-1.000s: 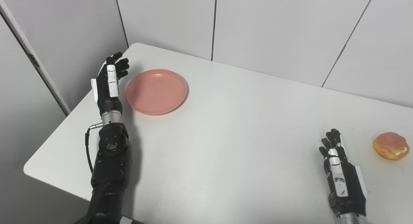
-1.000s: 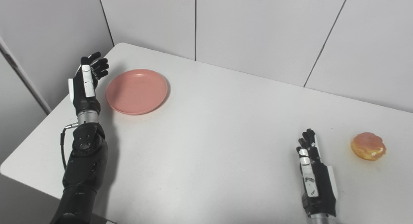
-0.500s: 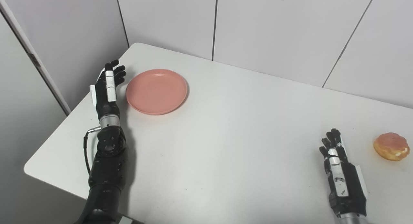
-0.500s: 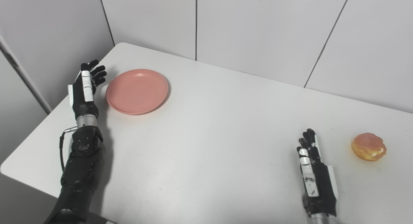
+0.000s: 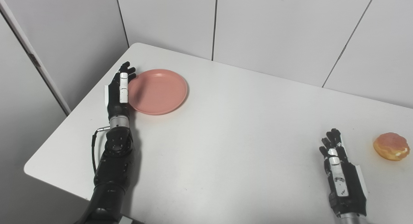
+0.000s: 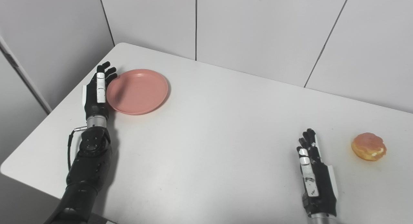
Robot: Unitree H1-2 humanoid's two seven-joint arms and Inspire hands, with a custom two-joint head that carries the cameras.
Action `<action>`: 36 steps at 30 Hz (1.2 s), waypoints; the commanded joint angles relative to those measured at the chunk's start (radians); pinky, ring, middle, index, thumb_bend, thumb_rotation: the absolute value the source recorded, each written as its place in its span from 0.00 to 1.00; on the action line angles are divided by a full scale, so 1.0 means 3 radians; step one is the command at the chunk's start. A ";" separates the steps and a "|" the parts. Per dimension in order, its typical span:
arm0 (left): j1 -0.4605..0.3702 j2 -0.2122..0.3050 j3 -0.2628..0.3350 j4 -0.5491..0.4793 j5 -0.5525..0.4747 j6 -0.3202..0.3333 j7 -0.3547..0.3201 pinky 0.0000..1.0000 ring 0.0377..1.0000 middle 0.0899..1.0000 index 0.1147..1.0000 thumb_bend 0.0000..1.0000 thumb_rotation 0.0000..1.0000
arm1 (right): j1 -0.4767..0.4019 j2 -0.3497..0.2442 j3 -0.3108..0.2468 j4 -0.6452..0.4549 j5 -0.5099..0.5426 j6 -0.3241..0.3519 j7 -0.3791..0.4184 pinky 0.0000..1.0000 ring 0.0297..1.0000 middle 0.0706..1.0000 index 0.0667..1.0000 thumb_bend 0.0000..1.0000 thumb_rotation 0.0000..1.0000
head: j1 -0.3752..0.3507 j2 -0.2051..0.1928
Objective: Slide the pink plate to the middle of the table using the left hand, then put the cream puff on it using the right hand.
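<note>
A round pink plate [image 5: 158,91] lies flat near the table's far left corner. My left hand [image 5: 119,91] stands edge-on against the plate's left rim, fingers straight and apart, open and holding nothing. Whether it touches the rim I cannot tell. The cream puff [image 5: 391,146], golden with a pale filling seam, rests at the right edge of the table. My right hand [image 5: 340,175] lies open on the table at the front right, a short way left of the puff and apart from it.
The white table [image 5: 226,130] has its rounded left corner and front edge close to my left arm. Grey wall panels [image 5: 258,30] stand right behind the table's far edge.
My left hand has moved right, from a gap left of the plate to right beside its left rim. The plate, the puff and my right hand have stayed put.
</note>
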 commanded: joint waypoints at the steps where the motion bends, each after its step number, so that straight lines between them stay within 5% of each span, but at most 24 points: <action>1: -0.0095 0.0050 -0.0040 0.0031 0.0056 -0.0158 -0.0018 0.87 0.78 0.75 0.75 0.72 1.00 | 0.0024 -0.0009 -0.0009 0.0009 0.0045 -0.0121 0.0032 1.00 1.00 1.00 1.00 0.59 0.84 | 0.0003 0.0004; 12: -0.0071 0.0069 -0.0145 -0.0044 0.0078 0.0004 -0.0064 0.87 0.83 0.80 0.78 0.74 1.00 | 0.0004 -0.0018 -0.0010 0.0018 0.0054 -0.0104 0.0035 1.00 1.00 1.00 1.00 0.60 0.85 | 0.0005 0.0022; 23: -0.0089 0.0069 -0.0155 0.0042 0.0027 -0.0081 -0.0130 0.87 0.81 0.79 0.79 0.78 1.00 | -0.0001 -0.0020 -0.0015 0.0026 0.0078 -0.0094 0.0042 1.00 1.00 1.00 1.00 0.60 0.84 | 0.0003 0.0023; 36: -0.0007 -0.0146 -0.0360 -0.0420 0.0015 0.0230 -0.0280 0.86 0.81 0.79 0.77 0.76 1.00 | 0.0009 -0.0029 -0.0009 -0.0012 0.0056 -0.0069 0.0034 1.00 1.00 1.00 1.00 0.61 0.85 | -0.0015 0.0068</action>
